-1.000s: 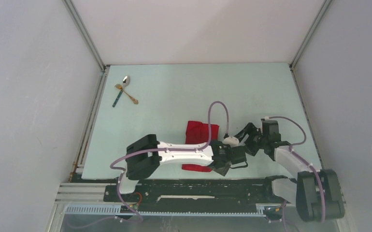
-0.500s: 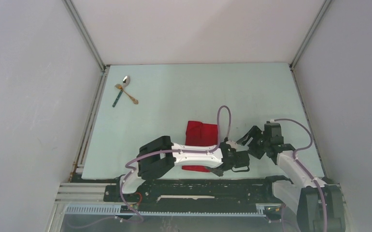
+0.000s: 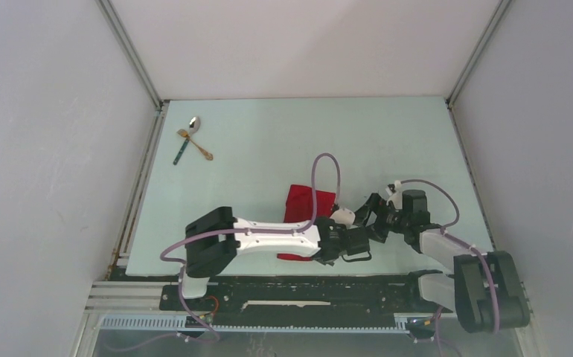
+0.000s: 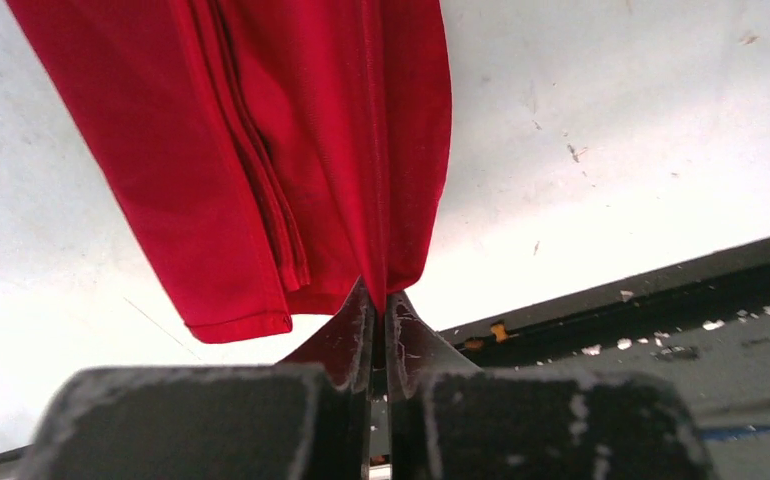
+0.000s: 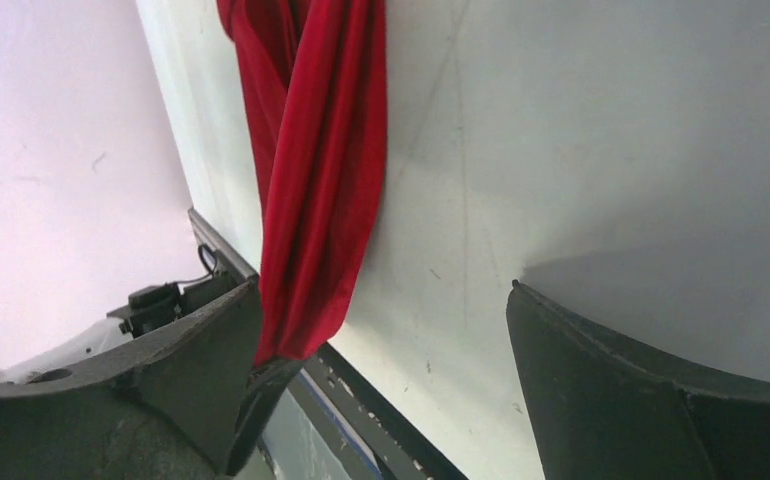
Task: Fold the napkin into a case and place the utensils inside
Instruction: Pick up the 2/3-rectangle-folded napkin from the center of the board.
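1. The left gripper is clamped tight on the near end of the napkin, its two fingers pressed together with a fold of red cloth between them.
2. The napkin is folded into a long, layered strip. It runs far to near on the near-middle of the table, and stacked hems show along one side.
3. The pinched near end of the strip looks raised a little off the surface, while the far part lies flat.
4. The right gripper sits just right of that near end. Its fingers are spread wide, with red cloth and bare table showing between them.
5. Both grippers are close together, down by the front rail.
6. Over in the far left corner, the teal-handled spoon and the gold fork lie in a small crossed cluster. They are well apart from the napkin and both arms.
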Robot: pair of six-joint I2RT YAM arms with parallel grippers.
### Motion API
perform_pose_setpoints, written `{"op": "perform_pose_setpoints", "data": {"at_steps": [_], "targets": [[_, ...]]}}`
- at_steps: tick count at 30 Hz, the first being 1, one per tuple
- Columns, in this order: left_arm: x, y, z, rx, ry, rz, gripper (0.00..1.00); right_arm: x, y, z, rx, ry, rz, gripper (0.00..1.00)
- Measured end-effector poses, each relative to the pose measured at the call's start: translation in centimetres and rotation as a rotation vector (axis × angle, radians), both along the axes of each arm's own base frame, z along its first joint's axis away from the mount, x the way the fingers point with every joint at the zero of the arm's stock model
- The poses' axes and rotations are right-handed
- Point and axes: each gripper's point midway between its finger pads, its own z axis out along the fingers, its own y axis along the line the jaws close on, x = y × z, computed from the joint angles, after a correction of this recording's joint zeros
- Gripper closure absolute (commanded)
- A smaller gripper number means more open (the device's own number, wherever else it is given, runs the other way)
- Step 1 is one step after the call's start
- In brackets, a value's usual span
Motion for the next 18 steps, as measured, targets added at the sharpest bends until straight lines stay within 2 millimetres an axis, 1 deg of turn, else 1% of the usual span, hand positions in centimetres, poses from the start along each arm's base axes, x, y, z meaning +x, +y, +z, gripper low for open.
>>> {"op": "perform_pose_setpoints", "data": {"at_steps": [4, 6, 14, 18], "targets": [[0.4, -0.1, 1.8, -0.076, -0.014, 0.011, 0.97, -0.3, 1.5, 0.0, 0.042, 0.004, 0.063, 0.00], [0.6, -0.4, 2.0, -0.096, -0.018, 0.015, 0.98, -0.3, 2.5, -0.1, 0.073, 0.018, 0.088, 0.01], [0.7, -0.7, 1.8, -0.109, -0.013, 0.017, 0.99, -0.2, 5.7, 0.0, 0.173, 0.052, 0.156, 0.03], [0.6, -0.4, 1.5, -0.099, -0.009, 0.016, 0.99, 0.1, 6.7, -0.2, 0.204, 0.064, 0.168, 0.10]]}}
